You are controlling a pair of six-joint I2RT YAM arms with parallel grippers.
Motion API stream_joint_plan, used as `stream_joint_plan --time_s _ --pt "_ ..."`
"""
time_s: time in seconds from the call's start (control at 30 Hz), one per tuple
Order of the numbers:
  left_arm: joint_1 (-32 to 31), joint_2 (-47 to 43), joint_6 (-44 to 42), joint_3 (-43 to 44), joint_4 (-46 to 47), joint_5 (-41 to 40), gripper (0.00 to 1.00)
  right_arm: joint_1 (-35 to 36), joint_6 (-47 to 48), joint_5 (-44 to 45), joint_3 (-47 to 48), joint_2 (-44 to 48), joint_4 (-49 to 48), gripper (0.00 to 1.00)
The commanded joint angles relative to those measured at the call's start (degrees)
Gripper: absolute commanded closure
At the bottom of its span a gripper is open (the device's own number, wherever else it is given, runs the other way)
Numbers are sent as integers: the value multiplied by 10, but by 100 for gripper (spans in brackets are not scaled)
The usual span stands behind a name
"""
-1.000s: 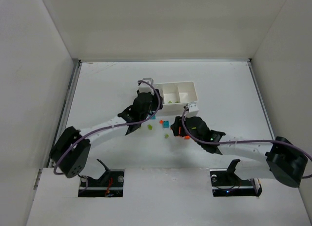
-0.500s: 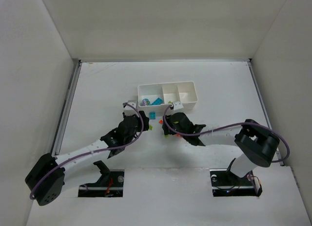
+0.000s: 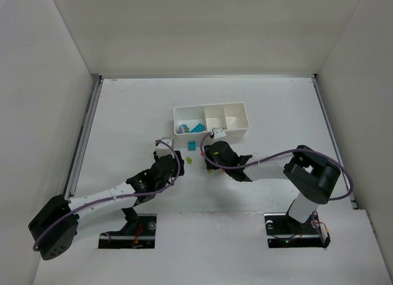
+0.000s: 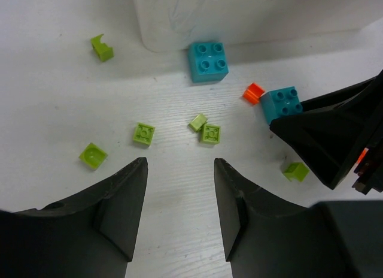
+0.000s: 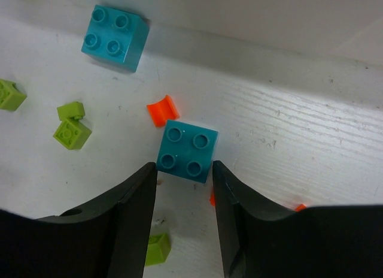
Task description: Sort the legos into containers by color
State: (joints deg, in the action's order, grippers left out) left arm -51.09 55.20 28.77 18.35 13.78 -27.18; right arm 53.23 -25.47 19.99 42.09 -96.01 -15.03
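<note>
The white tray (image 3: 212, 110) has teal legos (image 3: 196, 128) in its left compartment. Loose legos lie on the table in front of it. My right gripper (image 5: 184, 167) is open, its tips either side of the near edge of a teal lego (image 5: 187, 150). An orange piece (image 5: 163, 110) and a second teal lego (image 5: 115, 37) lie beyond it. My left gripper (image 4: 179, 170) is open and empty, low over bare table. Ahead of it lie lime legos (image 4: 210, 133), a teal lego (image 4: 208, 61) by the tray wall (image 4: 239, 20), and an orange lego (image 4: 254, 93).
My two grippers work close together in front of the tray; the right gripper's black fingers (image 4: 335, 140) fill the right side of the left wrist view. More lime legos (image 5: 73, 129) and orange bits lie scattered around. Enclosure walls stand on three sides.
My left gripper has drawn back from over the tray's left compartment to the table in front. My right gripper has moved left and down, onto the loose legos.
</note>
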Motion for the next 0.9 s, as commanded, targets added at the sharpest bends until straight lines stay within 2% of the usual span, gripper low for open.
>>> stream_joint_plan --time_s 0.0,0.23,0.47,0.63,0.73,0.87 --pt "-6 -24 7 -9 -9 -48 55 -2 1 23 25 -6 -24 53" --pt "9 -32 41 -16 -43 -67 54 1 -2 47 27 1 -13 71" --pt "37 -4 71 -21 -35 -58 54 35 -4 66 13 101 40 72" --pt "56 19 75 -24 -19 -53 54 51 5 63 39 157 67 72" --pt "61 21 76 -24 -15 -52 54 51 17 43 69 160 61 72" --pt "70 36 87 -23 -4 -50 54 19 36 17 139 105 49 72"
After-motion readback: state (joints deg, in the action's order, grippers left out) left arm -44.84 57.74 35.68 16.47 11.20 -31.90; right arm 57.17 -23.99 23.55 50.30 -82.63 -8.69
